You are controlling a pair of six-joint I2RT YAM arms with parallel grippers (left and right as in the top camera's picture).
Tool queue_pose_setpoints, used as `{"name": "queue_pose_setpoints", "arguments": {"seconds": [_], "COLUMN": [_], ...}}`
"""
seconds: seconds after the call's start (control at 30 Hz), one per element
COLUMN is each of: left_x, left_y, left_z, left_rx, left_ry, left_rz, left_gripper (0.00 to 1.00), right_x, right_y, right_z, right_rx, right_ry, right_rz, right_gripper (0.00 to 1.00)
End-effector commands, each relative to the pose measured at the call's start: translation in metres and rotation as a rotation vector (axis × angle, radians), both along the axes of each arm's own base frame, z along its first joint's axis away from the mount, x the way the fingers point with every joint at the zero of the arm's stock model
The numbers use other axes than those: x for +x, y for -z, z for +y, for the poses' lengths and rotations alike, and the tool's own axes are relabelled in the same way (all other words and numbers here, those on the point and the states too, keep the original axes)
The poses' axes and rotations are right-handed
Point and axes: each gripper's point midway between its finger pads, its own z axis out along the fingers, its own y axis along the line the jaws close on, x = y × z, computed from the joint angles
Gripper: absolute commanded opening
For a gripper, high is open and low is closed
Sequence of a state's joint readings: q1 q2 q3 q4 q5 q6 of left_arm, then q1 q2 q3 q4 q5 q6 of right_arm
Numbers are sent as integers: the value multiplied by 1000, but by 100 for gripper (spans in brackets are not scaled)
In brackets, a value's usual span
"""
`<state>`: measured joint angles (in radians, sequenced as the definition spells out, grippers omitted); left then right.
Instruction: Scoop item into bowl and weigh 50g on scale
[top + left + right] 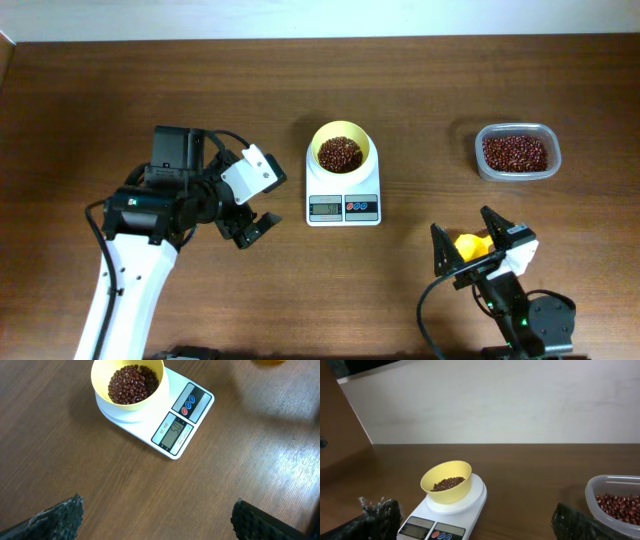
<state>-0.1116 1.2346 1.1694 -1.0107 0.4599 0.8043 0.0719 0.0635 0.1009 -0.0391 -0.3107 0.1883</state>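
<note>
The pale yellow bowl (319,137) stands on the white scale (343,188) at the table's middle and holds a heap of red-brown beans (340,153). In the left wrist view the bowl (100,387), the beans (132,382) and the scale (197,417) show clearly, and the display digits look like 50. My left gripper (255,228) is open and empty, left of the scale. My right gripper (478,245) is open near the front right, over a yellow scoop (472,243). The right wrist view shows the bowl (447,491) and the scale (472,507) ahead.
A clear plastic tub (484,165) with more beans (515,152) stands at the back right, and also shows in the right wrist view (596,497). A pale wall lies beyond the table's far edge.
</note>
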Motion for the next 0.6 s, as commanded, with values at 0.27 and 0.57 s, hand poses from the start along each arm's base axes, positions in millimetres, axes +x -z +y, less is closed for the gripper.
{"name": "queue_pose_setpoints", "arguments": {"seconds": [0.27,0.57], "left_x": [2,2], "left_y": [-5,-5], "left_z": [0,0], "left_rx": [0,1], "left_ry": [11,11], "left_rz": [-19,-19], "left_gripper": [99,99], "right_x": [-1,4], "right_y": [-12,-2], "right_z": [-9,-10], "right_rx": [15,-13], "right_ry": [55,65], "right_rz": [-78,-120], "right_gripper": [99,99]}}
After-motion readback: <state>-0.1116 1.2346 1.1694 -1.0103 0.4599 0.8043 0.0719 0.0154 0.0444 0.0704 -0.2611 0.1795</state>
